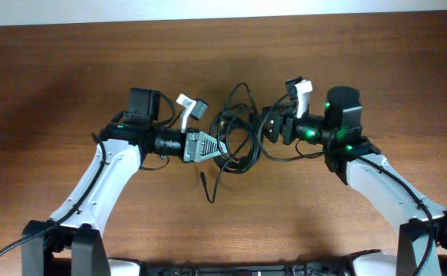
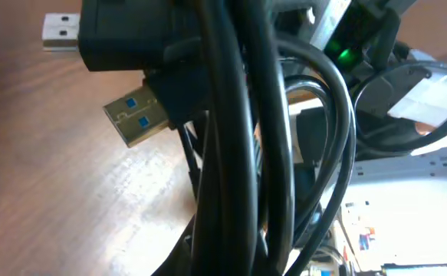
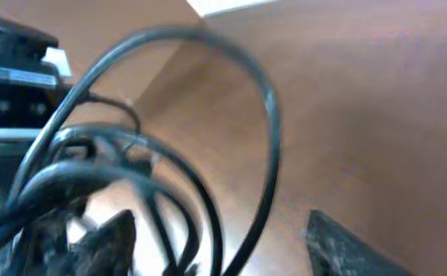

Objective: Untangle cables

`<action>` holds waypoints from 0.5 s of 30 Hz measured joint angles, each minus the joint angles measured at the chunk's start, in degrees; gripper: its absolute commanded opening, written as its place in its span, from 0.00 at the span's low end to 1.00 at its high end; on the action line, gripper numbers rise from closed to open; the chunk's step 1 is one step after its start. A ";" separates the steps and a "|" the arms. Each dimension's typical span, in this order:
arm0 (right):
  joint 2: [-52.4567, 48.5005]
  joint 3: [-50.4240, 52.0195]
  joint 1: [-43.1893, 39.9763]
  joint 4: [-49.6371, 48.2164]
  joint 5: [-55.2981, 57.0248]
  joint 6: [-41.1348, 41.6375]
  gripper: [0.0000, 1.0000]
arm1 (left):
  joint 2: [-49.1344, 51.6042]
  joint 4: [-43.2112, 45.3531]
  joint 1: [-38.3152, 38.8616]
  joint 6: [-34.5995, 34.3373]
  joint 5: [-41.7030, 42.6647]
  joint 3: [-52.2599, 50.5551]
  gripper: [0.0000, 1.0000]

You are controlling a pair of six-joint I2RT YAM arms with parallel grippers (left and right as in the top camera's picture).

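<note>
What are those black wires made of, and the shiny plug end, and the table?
The cables look like rubbery black plastic: smooth, slightly glossy, bending in loose loops. The plug tip looks like gold-coloured metal, shiny, with blue plastic inside. The table looks like brown wood with grain lines, maybe only a wood-look coating.

Tangled cables (image 1: 235,136) btwn L claw (image 1: 211,146) & R claw (image 1: 267,126), wood table (image 1: 54,77)
</note>
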State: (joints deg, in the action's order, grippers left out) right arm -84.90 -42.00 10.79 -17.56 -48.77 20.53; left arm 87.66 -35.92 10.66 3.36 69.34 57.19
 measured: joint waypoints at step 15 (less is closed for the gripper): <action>-0.02 0.00 0.52 -2.25 6.71 0.02 0.31 | 0.00 -1.11 2.75 1.11 4.15 0.00 0.00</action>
State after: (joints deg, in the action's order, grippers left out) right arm -84.93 -42.00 11.31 -19.81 -42.06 20.56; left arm 87.66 -37.04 13.41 4.47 73.49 57.19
